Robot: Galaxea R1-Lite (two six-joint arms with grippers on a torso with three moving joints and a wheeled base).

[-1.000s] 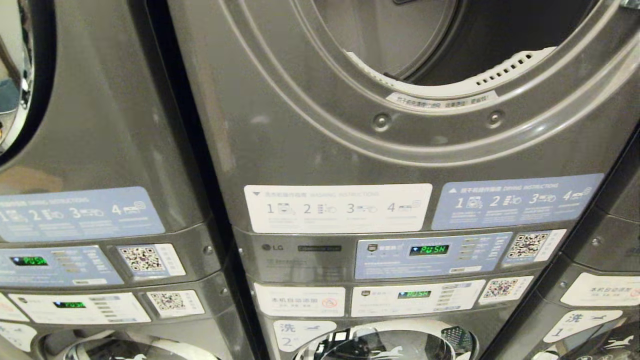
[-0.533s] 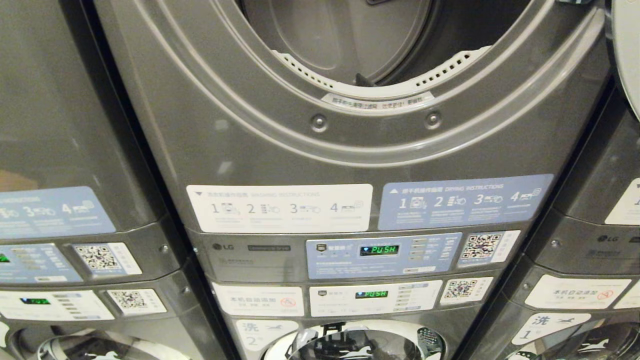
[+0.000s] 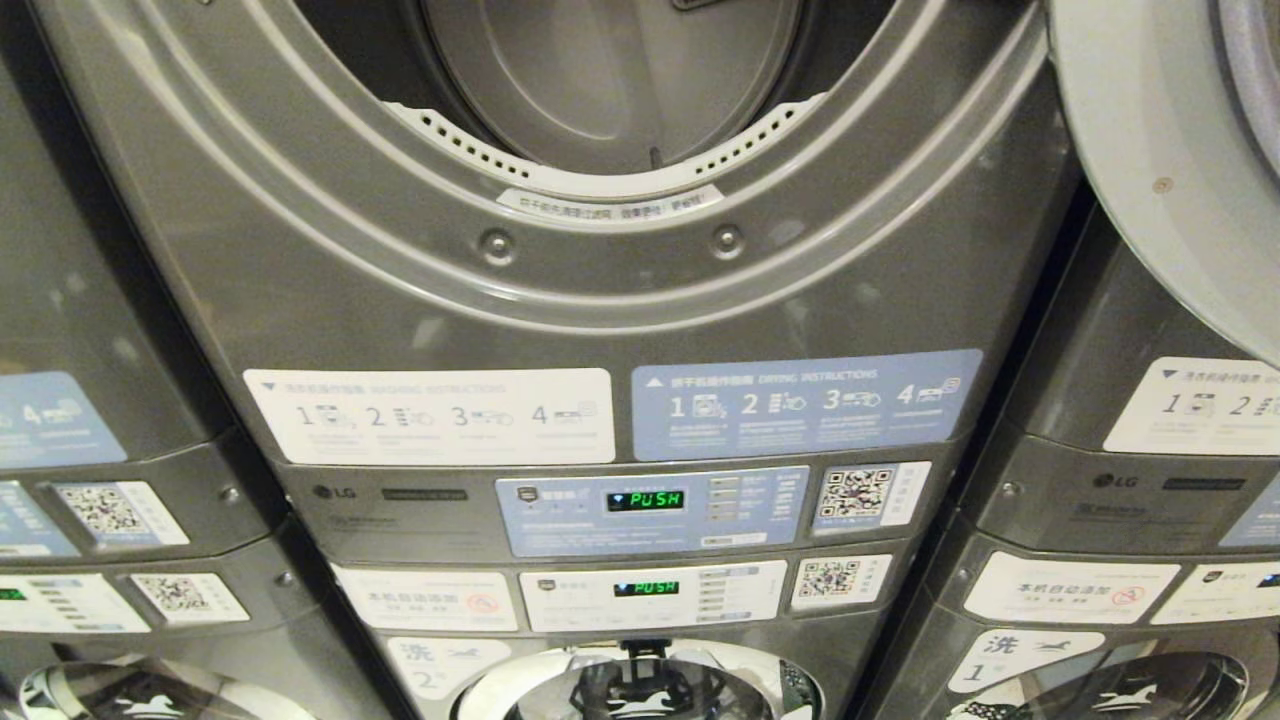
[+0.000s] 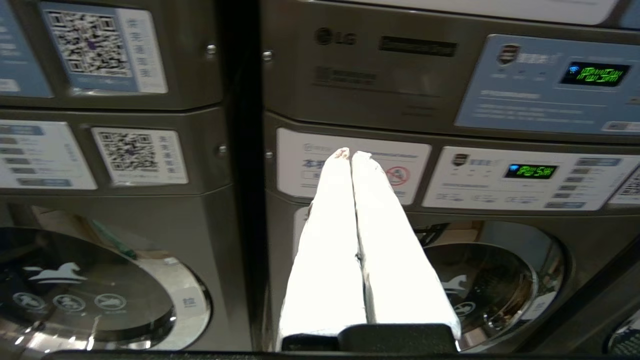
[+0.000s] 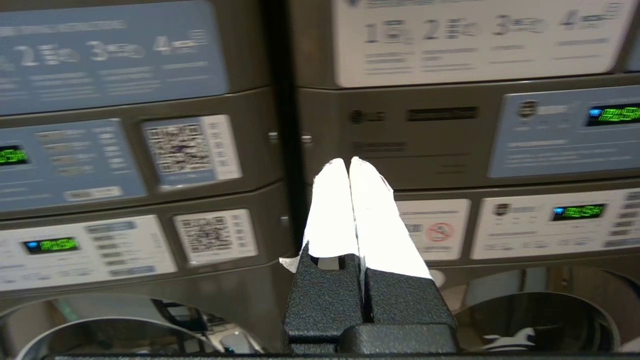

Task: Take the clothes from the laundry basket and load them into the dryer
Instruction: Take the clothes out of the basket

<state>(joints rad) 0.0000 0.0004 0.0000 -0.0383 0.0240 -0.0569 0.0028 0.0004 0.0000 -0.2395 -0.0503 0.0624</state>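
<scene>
Looking from the head view, the dryer (image 3: 620, 250) stood with its round opening (image 3: 600, 90) uncovered and no clothes visible inside, its grey door (image 3: 1150, 180) swung out at the right, an "LG" badge (image 3: 333, 493) below, a blue "DRYING INSTRUCTIONS" label (image 3: 805, 403) numbered 1 to 4, and two green displays (image 3: 645, 500) reading "PUSH". In the left wrist view, the left gripper (image 4: 352, 155) held its white fingers (image 4: 330, 225) pressed together with nothing between them, pointing at a white sticker (image 4: 295, 160) under another "LG" mark (image 4: 335, 37), beside QR codes (image 4: 90, 42). In the right wrist view, the right gripper (image 5: 348, 161) likewise had its fingers (image 5: 375, 220) closed on nothing before blurred panels; the laundry basket and the clothes showed in no view.
</scene>
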